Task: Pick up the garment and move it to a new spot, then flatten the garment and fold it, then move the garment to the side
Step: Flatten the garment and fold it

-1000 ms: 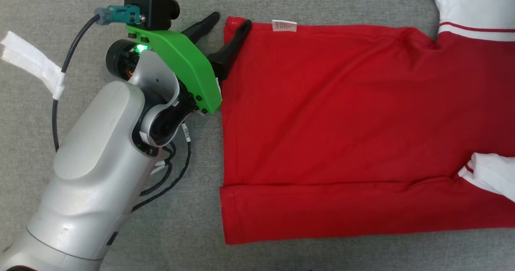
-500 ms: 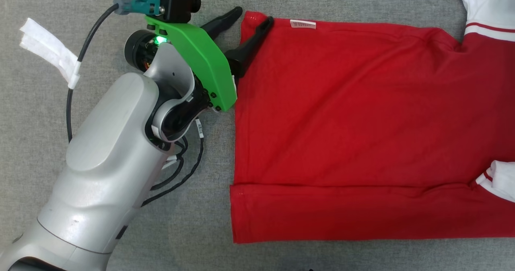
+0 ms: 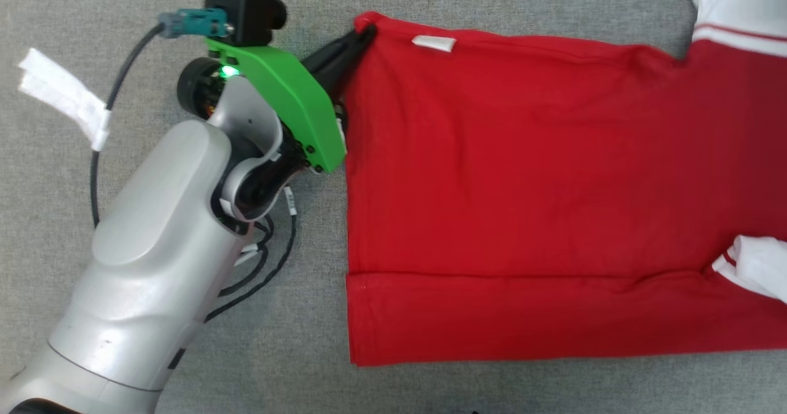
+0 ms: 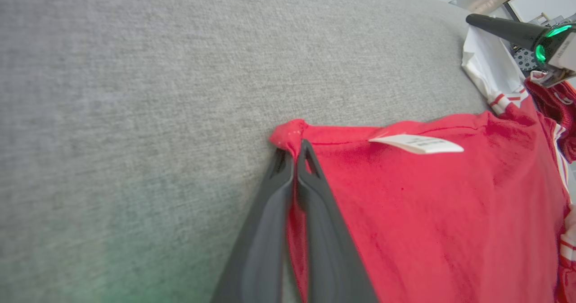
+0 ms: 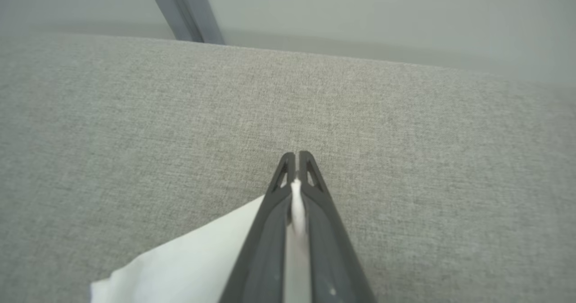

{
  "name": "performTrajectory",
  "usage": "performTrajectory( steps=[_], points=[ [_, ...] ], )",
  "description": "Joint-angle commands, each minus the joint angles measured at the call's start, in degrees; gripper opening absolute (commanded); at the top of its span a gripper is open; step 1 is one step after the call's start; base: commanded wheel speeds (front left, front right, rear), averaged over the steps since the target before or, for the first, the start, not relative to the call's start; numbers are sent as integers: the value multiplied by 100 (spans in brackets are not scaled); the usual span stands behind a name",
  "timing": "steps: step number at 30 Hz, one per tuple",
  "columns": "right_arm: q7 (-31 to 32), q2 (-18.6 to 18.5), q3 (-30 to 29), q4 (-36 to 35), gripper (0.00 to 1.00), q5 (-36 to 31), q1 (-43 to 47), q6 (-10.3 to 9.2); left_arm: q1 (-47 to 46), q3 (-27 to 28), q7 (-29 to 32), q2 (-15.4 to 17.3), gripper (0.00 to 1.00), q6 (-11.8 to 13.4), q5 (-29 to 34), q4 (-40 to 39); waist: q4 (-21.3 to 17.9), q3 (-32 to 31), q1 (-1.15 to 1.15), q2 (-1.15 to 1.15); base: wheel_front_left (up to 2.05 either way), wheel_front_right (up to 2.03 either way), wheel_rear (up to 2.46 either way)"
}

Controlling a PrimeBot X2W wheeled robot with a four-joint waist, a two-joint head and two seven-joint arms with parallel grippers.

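Two claws: both closed on cloth, one at each end of the far edge of the garment (image 3: 522, 186).
left claw (image 3: 364, 31): fingers together, clamped on the far hem corner; the red cloth bunches into a small peak between them.
right claw (image 5: 297, 156): fingers together, with a strip of white cloth nipped between them, judged to be the garment's white sleeve (image 5: 180, 262).
garment, position: red shirt with white sleeves, spread flat on the grey bench (image 3: 289, 352), hem towards the robot's left, sleeves towards its right; a long band along the near edge lies doubled over the body.
step in hand: judged to be the fold; grips are in place and the cloth otherwise lies flat. The near side looks already turned in, the far side not yet.
next move calls for: both claws rising together with the edge kept taut between them, then carrying it over towards the near side and laying it down square; an uneven lift would skew the crease.
head view supplies: the whole lie of the cloth, the doubled band, and the care label (image 3: 433, 43) by the held corner.
left wrist view supplies: the pinch close up, the label standing slightly off the cloth, and the right claw's dark finger (image 4: 499, 26) by the white sleeve at the far end.
right wrist view supplies: the white cloth inside the closed fingers, with bare bench beyond.
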Motion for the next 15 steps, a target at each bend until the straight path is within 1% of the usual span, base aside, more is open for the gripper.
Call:
performTrajectory(
  steps=[1, 4, 8, 11, 13, 15],
  points=[
    [-120, -126, -22, 26, 0, -53, -74, 0, -2, 94, -87, 126, 0, 48, 43, 94, -38, -98, 0, 0, 0, 0, 0],
    [-318, -202, -88, -22, 0, 90, -17, 0, 62, 169, -223, 178, 0, 21, 39, 98, -95, -252, 0, 0, 0, 0, 0],
    [-634, -269, -106, -410, 0, 408, 322, 0, 230, 256, -446, 258, 0, 38, 43, 80, -223, -455, 0, 0, 0, 0, 0],
    [-1048, -214, -166, -909, 0, 713, 921, 0, 583, 330, -746, 271, 0, 17, -31, 10, -363, -781, 0, 0, 0, 0, 0],
    [-1253, -210, -258, -1311, 0, 890, 1434, 0, 888, 412, -966, 284, 0, 64, -95, -171, -465, -994, 0, 0, 0, 0, 0],
    [-1353, -155, -354, -1672, 0, 1012, 2057, 0, 1283, 467, -1149, 363, 0, 122, -149, -401, -574, -1192, 0, 0, 0, 0, 0]
  ],
)
